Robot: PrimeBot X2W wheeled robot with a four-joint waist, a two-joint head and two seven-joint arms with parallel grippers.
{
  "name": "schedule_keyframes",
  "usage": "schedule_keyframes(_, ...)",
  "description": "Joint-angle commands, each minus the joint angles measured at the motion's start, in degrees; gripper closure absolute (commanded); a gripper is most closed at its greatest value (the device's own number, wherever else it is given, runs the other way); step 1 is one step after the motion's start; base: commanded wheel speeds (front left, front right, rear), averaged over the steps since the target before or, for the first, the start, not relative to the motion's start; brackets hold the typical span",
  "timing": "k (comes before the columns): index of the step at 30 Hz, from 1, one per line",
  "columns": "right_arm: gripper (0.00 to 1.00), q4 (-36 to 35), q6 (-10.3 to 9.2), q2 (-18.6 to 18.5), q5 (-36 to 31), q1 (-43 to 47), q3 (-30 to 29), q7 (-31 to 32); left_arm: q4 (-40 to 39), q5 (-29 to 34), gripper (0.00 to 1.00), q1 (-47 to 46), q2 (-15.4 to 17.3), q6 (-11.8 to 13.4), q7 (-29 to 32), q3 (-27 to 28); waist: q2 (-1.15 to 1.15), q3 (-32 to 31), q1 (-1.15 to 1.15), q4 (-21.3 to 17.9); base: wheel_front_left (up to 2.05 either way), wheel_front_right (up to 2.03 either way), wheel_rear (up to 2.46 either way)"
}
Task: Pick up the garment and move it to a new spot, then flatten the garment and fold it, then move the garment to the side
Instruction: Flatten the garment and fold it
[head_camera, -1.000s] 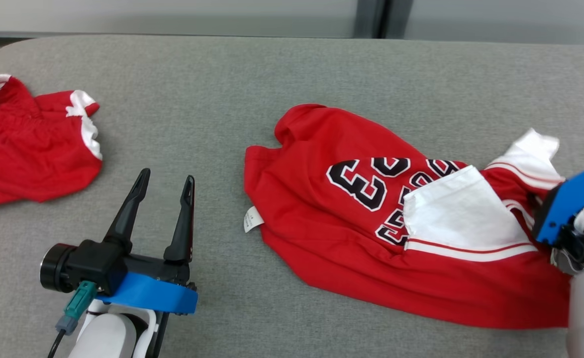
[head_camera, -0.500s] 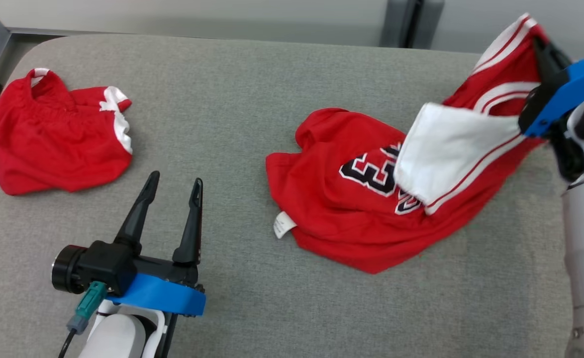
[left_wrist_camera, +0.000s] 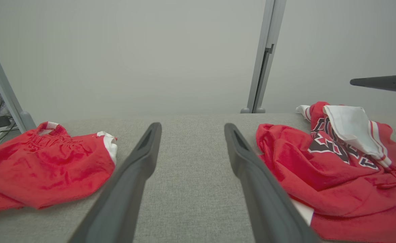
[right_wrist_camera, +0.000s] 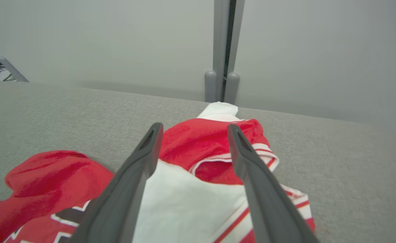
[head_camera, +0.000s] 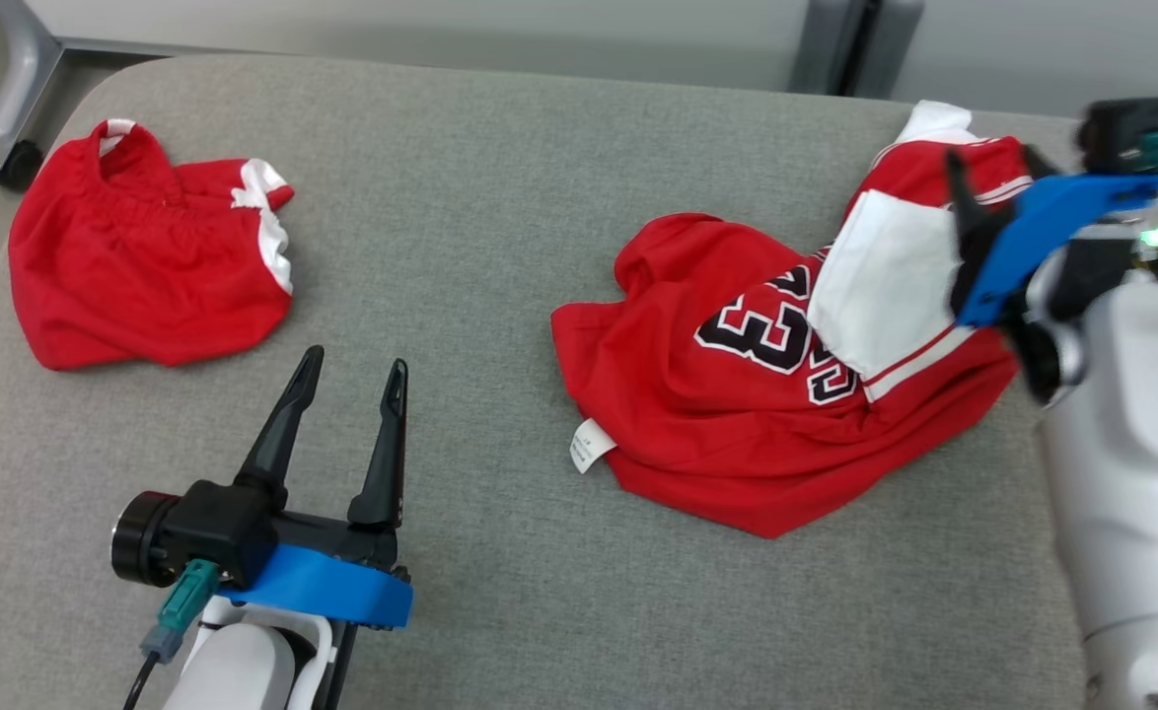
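Garment point(head_camera: 737, 424): the right hand point(right_wrist_camera: 194, 127), clamped on its striped end a moment ago, now hangs just above it, spread wide. The cloth has dropped in a bunch on the bench point(head_camera: 500, 197), well right of the red shorts point(head_camera: 145, 276). The left hand point(head_camera: 357, 357), also spread, waits nearer the shorts. Relocation looks done; flattening comes next.
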Motion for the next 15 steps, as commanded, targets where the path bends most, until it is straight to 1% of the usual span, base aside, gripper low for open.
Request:
schedule_keyframes(1, 0.00, -1.90, 0.03, 1.23, 0.71, 2.51, 2.80, -1.35, 0.00, -0.32, 0.00, -0.03, 0.15, 0.33, -0.43, 0.50, 0.00, -0.74, -0.01, -0.87, 0.00, 0.00, 0.00)
schedule_keyframes(4, 0.00, -7.21, 0.02, 2.79, 2.58, 7.55, 10.08, -1.93, 0.10, -0.48, 0.00, 0.68, 0.62, 0.62, -0.54, 1.00, 0.00, -1.96, -0.01, -2.28, 0.00, 0.00, 0.00)
schedule_keyframes(6, 0.00, -11.38, 0.03, 3.51, 3.28, 11.43, 15.24, -1.31, -0.12, -0.73, 0.00, 1.10, 0.87, 1.00, -0.61, 1.23, 0.00, -2.35, -0.01, -3.12, 0.00, 0.00, 0.00)
schedule_keyframes(8, 0.00, -14.85, 0.02, 3.65, 3.26, 15.28, 19.21, -0.12, -0.39, -0.85, 0.00, 1.18, 1.15, 1.05, -0.54, 1.28, 0.00, -2.45, -0.01, -3.72, 0.00, 0.00, 0.00)
schedule_keyframes(11, 0.00, -18.39, 0.03, 3.77, 1.73, 19.13, 22.31, 1.09, -0.67, -0.71, 0.00, 0.68, 1.42, 0.65, -0.28, 0.94, 0.00, -2.25, -0.01, -4.24, 0.00, 0.00, 0.00)
schedule_keyframes(15, 0.00, -19.09, 0.02, 4.08, -1.42, 20.11, 22.18, 1.61, -0.77, -0.72, 0.00, -0.03, 1.48, 0.57, -0.13, 0.69, 0.00, -1.80, -0.01, -4.19, 0.00, 0.00, 0.00)
